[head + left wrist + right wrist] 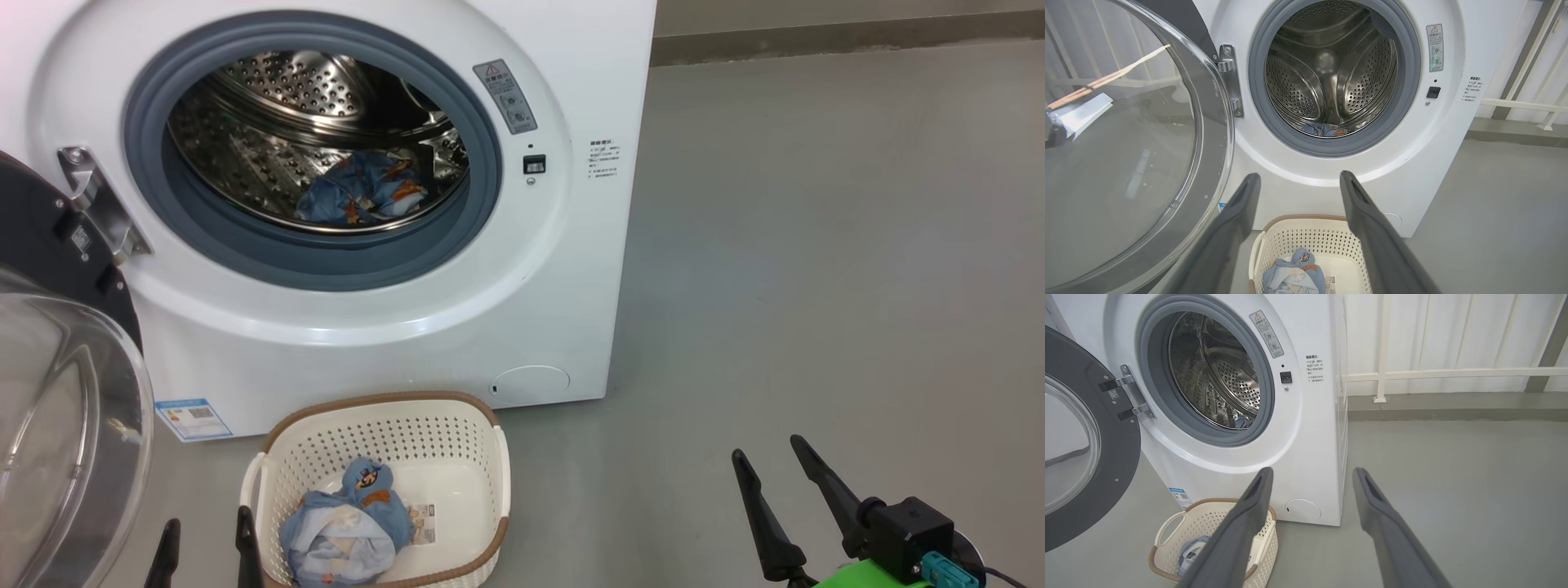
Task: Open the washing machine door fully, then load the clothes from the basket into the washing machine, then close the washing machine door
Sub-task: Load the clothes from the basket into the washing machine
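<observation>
1. Washing machine door (49,408) stands swung wide open at the far left, hinged on the machine's left side, glass bowl bulging toward the camera.
2. Left tool (207,518) sits low, jaws spread wide, holding nothing, just left of the basket.
3. Basket (384,402) rests on the floor (816,245) right in front of the washing machine (571,269). One clothes bundle (347,531) lies in its near-left corner beside a sticker (424,523).
4. Second bundle (363,192) lies at the bottom of the steel drum (269,90).
5. Right tool (767,447) is at the lower right above the floor, jaws wide, empty, well apart from the basket.
</observation>
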